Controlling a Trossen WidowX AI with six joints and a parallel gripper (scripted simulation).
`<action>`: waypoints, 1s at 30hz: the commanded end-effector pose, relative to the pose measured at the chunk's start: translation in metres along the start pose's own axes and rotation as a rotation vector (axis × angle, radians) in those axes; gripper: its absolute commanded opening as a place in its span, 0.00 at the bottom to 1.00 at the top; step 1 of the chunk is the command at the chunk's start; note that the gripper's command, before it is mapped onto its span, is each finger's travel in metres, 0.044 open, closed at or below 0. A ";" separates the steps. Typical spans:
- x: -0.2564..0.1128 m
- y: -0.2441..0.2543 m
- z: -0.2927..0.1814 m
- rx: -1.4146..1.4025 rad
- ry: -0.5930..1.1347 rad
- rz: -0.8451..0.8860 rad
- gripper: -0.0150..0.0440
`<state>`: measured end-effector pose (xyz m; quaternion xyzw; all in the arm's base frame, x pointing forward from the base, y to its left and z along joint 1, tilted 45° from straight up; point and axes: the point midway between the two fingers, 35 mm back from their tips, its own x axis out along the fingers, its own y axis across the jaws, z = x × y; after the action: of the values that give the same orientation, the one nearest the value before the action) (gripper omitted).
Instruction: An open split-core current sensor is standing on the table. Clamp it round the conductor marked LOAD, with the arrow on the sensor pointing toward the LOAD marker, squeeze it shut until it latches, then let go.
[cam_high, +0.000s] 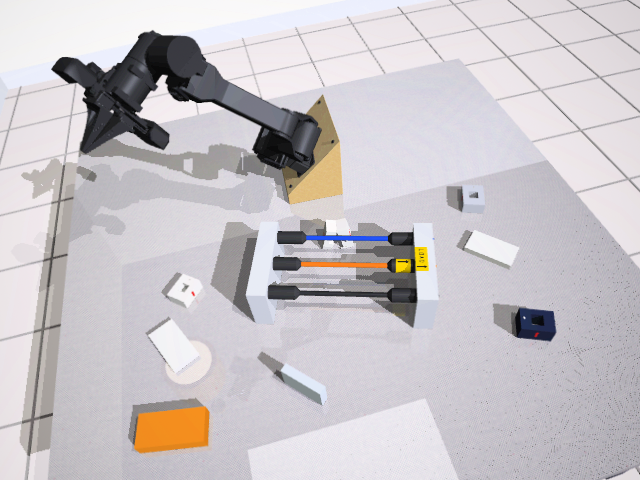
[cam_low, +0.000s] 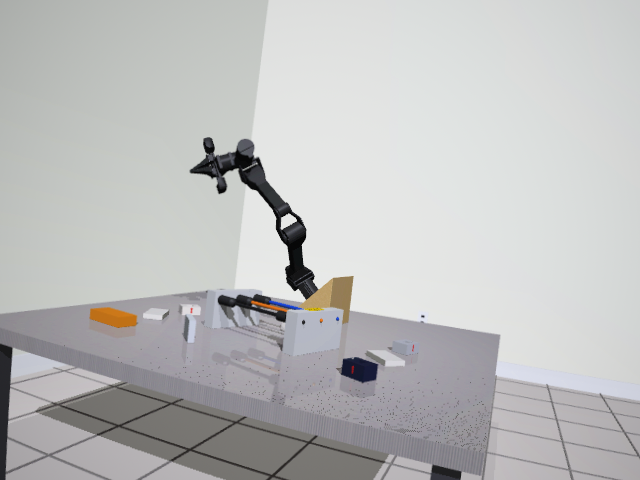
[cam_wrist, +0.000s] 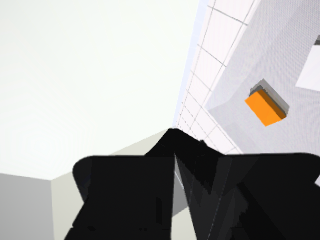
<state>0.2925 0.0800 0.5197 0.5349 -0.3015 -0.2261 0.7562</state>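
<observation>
Closed gripper hanging high while the open sensor is standing under the blue rod

The gripper (cam_high: 84, 149) (cam_low: 191, 170) (cam_wrist: 173, 133) is hovering well above the table (cam_high: 372, 361) (cam_low: 232, 377) (cam_wrist: 280, 50), its fingers meeting at their tips and holding nothing. The arm is reaching out from a tan wedge (cam_high: 323, 180) (cam_low: 341, 299), away from the rods.

The white sensor (cam_high: 330, 227) is sitting on the table beneath the blue rod (cam_high: 361, 238) (cam_low: 284, 305), on the wedge side of the rack. Its halves are appearing spread apart, with the rod partly hiding them; its arrow is staying too small to read. The orange rod (cam_high: 343, 265) (cam_low: 268, 306), carrying the yellow LOAD tag (cam_high: 421, 258) at one end, is running between the blue rod and the black rod (cam_high: 343, 293). Two pale end blocks (cam_high: 261, 297) (cam_low: 312, 335) are supporting all three, and no sensor is surrounding the orange one.

A navy block (cam_high: 527, 333) (cam_low: 359, 369), a grey block (cam_high: 473, 205) (cam_low: 400, 347) and a flat white slab (cam_high: 491, 249) (cam_low: 385, 357) are lying beyond the tagged end. Past the other end, a small white block (cam_high: 178, 290) (cam_low: 189, 310) is resting near another white slab (cam_high: 173, 346) (cam_low: 156, 313), with an orange brick (cam_high: 170, 429) (cam_low: 112, 317) (cam_wrist: 265, 107) lying farther along. A thin pale panel (cam_high: 303, 383) (cam_low: 189, 328) is standing on edge nearby.
</observation>
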 end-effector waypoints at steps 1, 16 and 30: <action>-0.001 0.001 0.001 -0.001 0.002 0.004 0.30; -0.088 0.060 0.110 -0.149 0.208 0.438 0.97; -0.031 0.003 0.217 -0.250 0.172 0.606 1.00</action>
<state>0.1076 -0.0070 0.5840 0.3466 -0.3532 0.0332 0.8684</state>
